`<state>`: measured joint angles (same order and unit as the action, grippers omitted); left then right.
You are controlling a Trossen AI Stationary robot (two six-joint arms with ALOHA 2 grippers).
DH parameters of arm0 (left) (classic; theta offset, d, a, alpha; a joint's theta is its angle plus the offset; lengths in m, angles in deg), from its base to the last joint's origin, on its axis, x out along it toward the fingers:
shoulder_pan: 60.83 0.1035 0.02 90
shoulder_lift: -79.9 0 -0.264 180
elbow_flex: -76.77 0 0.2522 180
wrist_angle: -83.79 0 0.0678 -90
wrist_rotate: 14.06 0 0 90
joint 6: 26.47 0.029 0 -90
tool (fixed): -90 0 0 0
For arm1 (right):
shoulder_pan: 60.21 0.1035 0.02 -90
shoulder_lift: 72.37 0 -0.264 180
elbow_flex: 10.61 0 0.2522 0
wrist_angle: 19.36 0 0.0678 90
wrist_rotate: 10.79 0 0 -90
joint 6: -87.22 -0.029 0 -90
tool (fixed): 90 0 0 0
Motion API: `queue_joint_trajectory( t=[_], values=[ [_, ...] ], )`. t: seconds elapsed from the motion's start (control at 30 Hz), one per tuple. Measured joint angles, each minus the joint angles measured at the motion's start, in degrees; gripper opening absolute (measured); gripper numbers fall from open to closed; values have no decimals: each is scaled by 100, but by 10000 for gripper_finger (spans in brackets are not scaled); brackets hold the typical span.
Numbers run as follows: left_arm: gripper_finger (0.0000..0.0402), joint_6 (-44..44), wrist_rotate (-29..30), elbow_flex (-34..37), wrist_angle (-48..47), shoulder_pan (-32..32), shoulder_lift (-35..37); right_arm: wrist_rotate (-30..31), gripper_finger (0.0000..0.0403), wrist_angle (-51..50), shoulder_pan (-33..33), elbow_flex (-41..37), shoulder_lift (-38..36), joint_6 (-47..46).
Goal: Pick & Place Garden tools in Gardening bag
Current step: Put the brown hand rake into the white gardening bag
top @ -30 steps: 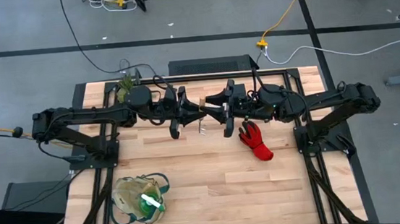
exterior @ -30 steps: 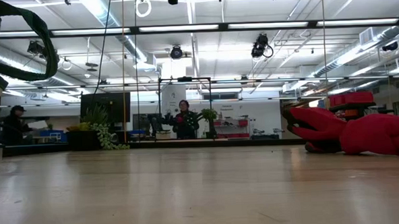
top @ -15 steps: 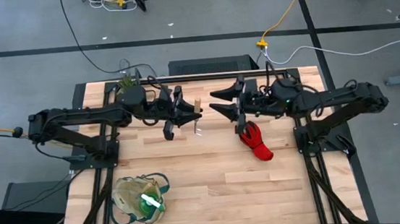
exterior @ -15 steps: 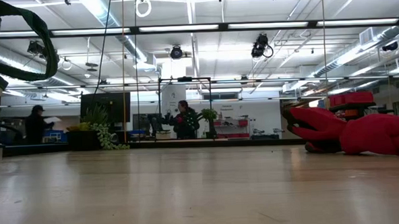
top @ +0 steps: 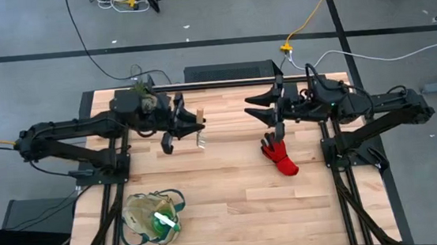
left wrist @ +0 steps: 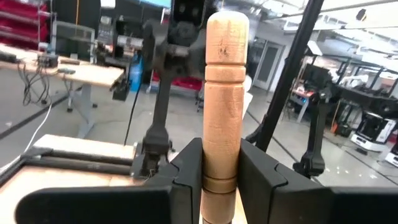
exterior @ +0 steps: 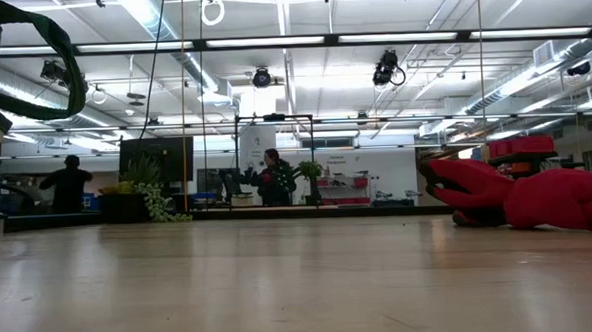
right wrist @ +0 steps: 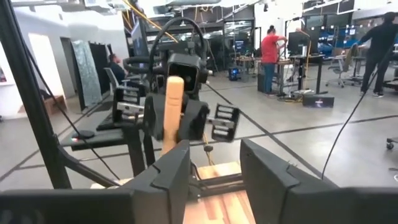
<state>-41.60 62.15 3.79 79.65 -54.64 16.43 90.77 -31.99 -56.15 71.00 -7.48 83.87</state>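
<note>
My left gripper (top: pixel 190 130) is shut on a slim wooden-handled hand tool (top: pixel 200 129) above the table's far left half. In the left wrist view the tool's handle (left wrist: pixel 226 87) stands up between the fingers. My right gripper (top: pixel 258 108) hangs open and holds nothing above the far right half, facing the left gripper. It is apart from the tool, and the right wrist view shows the tool's handle (right wrist: pixel 173 112) farther off. A red glove (top: pixel 278 155) lies flat on the table below my right gripper. The beige gardening bag (top: pixel 154 218) slumps at the near left with a green item (top: pixel 164 225) inside. My left gripper pinches the lower part of the tool's wooden handle (left wrist: pixel 219 180) between its two fingers (left wrist: pixel 188 169). The fingers lie level, point toward the table's right and cross the handle. The tool is lifted clear of the table. It stands roughly upright, handle end up and metal end (top: pixel 200 144) below.
A small potted plant (top: pixel 139 88) stands at the far left corner, behind my left arm. Bare wooden table (top: pixel 232 193) lies between the bag and the glove. The low view shows the glove (exterior: pixel 523 198) at the right and people in the room beyond.
The two grippers, close together around the tool over the table's middle a second ago, have drawn apart. My left gripper has carried the tool toward the table's left edge and a little up. My right gripper has pulled back toward the right edge without it.
</note>
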Motion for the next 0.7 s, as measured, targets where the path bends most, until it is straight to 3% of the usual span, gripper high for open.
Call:
queue_joint_trajectory(
  t=[0.7],
  values=[
    [80, 291, -156, -6, -1293, -4, 1195, 77, 8, -259, 0, 0, 0, 33]
  ],
)
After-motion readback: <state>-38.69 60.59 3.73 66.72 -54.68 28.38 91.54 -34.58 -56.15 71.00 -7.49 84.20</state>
